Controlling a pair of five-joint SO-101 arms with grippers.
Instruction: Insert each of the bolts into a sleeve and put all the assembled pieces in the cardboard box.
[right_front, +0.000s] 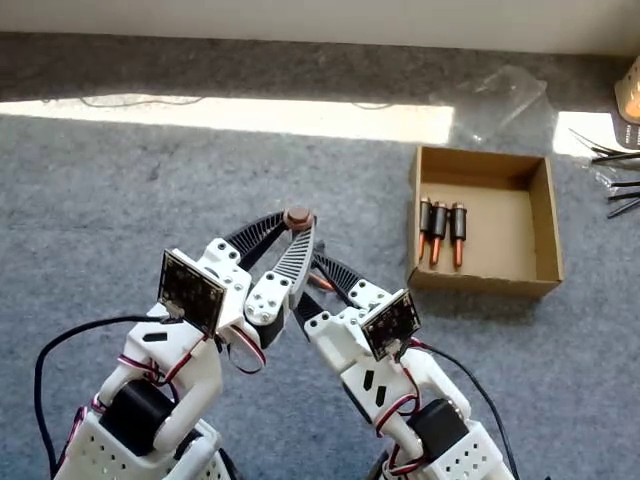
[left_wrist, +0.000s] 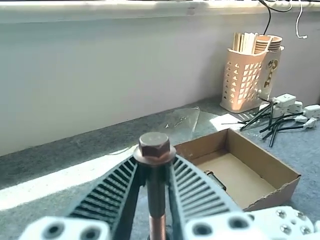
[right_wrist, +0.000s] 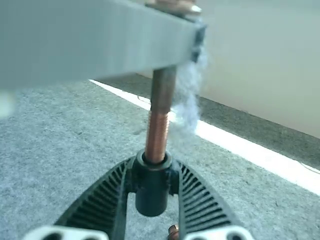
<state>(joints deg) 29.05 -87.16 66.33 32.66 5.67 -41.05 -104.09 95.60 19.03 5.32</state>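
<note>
A copper bolt with a hex head hangs upright in my left gripper, which is shut on its shank just under the head. From above, the bolt head shows at the tip of the left gripper. Below it, my right gripper is shut on a black sleeve, and the bolt's threaded end sits in the sleeve's mouth. The right gripper lies partly under the left one. The cardboard box to the right holds three assembled pieces.
Grey carpet covers the floor, with a sunlit strip along the far side. A clear plastic bag lies behind the box. A perforated basket of sticks, black cable ties and white parts sit past the box. A small copper piece lies below the right gripper.
</note>
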